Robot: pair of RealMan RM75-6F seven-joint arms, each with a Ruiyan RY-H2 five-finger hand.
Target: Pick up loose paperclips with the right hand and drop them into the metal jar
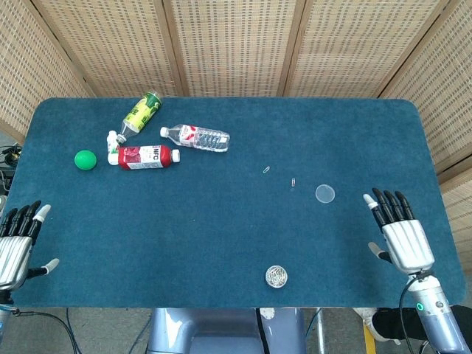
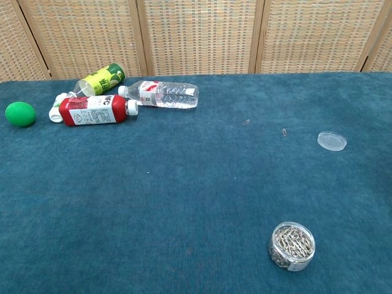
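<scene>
The right hand (image 1: 402, 236) hovers flat near the right edge of the blue worktop (image 1: 221, 221), fingers (image 1: 387, 203) spread wide and holding nothing. The small metal jar (image 2: 291, 246) stands at the front, full of paperclips. Two loose paperclips (image 2: 246, 122) lie further back, beside a clear round lid (image 2: 331, 141).

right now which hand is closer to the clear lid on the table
Right. The right hand sits open just beyond the clear lid, toward the table's right edge; the left hand is at the far left edge.

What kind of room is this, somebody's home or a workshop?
Probably a test space rather than a home: a table covered in blue felt, woven screens closing it off behind, and two robot hands, left and right, waiting at its near corners.
</scene>
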